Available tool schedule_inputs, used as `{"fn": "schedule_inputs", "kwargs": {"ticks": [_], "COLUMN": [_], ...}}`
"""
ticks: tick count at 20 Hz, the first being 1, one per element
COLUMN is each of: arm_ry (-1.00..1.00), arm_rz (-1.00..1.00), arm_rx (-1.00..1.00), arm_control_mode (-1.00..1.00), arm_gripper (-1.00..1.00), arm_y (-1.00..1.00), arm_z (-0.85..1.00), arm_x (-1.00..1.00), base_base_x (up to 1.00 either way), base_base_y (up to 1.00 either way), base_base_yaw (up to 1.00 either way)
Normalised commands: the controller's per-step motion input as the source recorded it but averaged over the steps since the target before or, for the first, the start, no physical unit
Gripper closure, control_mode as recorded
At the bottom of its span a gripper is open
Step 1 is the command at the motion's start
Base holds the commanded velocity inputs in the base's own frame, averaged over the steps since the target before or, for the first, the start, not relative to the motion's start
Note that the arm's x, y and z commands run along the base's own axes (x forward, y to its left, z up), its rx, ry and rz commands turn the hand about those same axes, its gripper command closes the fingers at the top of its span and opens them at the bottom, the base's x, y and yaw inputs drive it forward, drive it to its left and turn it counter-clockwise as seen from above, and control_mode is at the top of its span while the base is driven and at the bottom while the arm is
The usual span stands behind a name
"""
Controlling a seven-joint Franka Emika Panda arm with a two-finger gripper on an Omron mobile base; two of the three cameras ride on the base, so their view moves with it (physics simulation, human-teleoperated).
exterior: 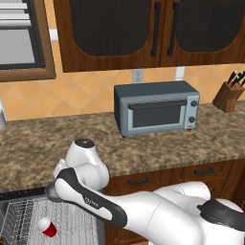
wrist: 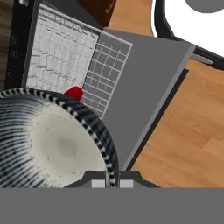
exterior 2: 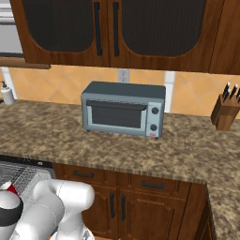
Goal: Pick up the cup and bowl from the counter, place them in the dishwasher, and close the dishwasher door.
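In the hand view, the bowl (wrist: 52,144) looms large at the lower left, striped grey outside and pale inside. My gripper (wrist: 112,183) is shut on its rim. Beneath it the dishwasher (wrist: 61,52) stands open, with white wire racks and the dishwasher door (wrist: 144,87) folded down flat and grey. The red cup (wrist: 74,92) lies in the rack, partly hidden behind the bowl. That cup (exterior: 47,227) also lies on its side in the rack at the lower left of the left base view, and peeks out as the cup (exterior 2: 8,187) in the right base view. The counter (exterior: 167,148) runs above.
A grey toaster oven (exterior: 155,107) sits at the back of the counter, with a knife block (exterior: 229,93) to its right. Dark wooden drawers (exterior 2: 117,180) flank the dishwasher. Wooden floor (wrist: 188,131) lies beside the lowered door. My own arm crosses over the rack.
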Motion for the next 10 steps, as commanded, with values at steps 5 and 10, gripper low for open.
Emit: {"fn": "schedule_inputs", "kwargs": {"ticks": [5,10], "arm_ry": [0.19,0.18], "arm_rz": [-0.14,-0.14], "arm_rx": [0.00,0.00], "arm_control_mode": [-1.00,-1.00], "arm_gripper": [1.00,1.00], "arm_y": [-0.04,0.00], "arm_z": [-0.27,-0.34], "arm_x": [0.02,0.03], "base_base_x": [0.00,0.00], "base_base_y": [0.00,0.00], "base_base_yaw": [0.00,0.00]}}
